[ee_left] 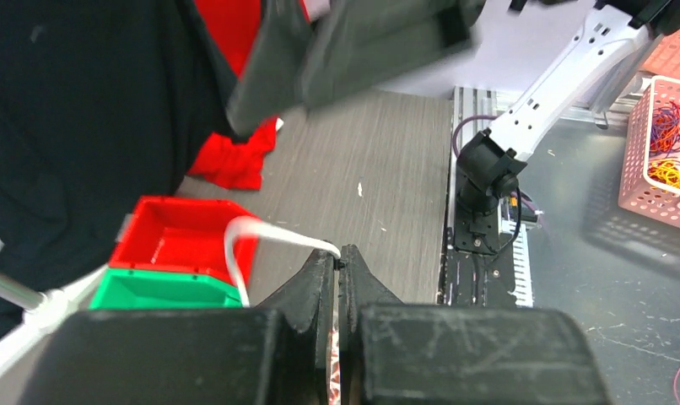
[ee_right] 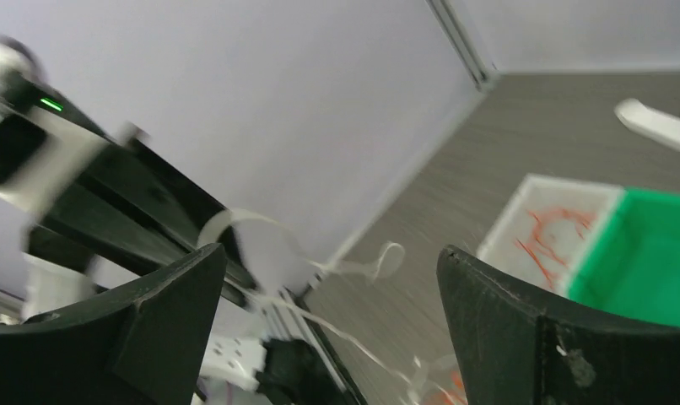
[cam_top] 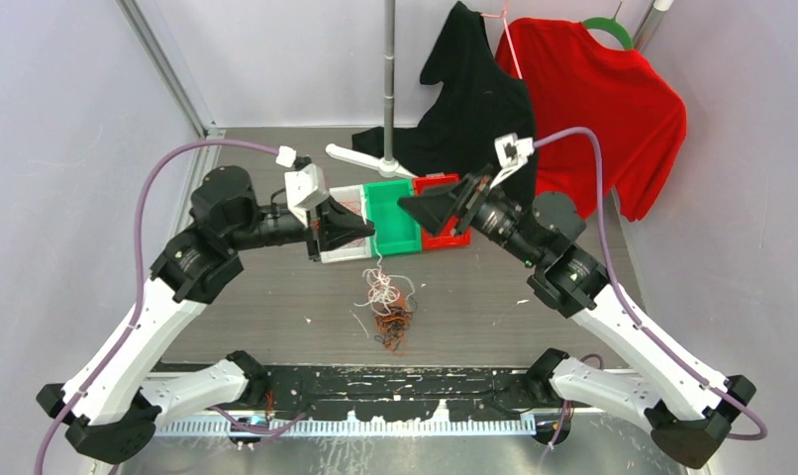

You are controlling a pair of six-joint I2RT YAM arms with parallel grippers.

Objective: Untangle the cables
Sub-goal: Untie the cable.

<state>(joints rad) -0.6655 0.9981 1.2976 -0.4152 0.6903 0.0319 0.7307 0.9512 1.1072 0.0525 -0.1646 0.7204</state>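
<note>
Grey tabletop (cam_top: 276, 297) leaves open room all around the cables (cam_top: 390, 315), heaped mid-table. My left gripper (ee_left: 342, 253) pinches a white cable (ee_left: 235, 240); my right gripper (ee_right: 328, 257) gapes wide. Behind them, the white tray (cam_top: 348, 189) holds orange-red strands, beside the green bin (cam_top: 393, 213) and red bin (cam_top: 445, 239).

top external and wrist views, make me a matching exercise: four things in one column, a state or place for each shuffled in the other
Column one:
1. left tool
2. right tool
3. white bin
4. cable pile

Column two:
a. has orange-red strands inside
b. open, nothing between the fingers
c. shut on a white cable
d. lying tangled on the table

Pairs: 1-c, 2-b, 3-a, 4-d
</note>
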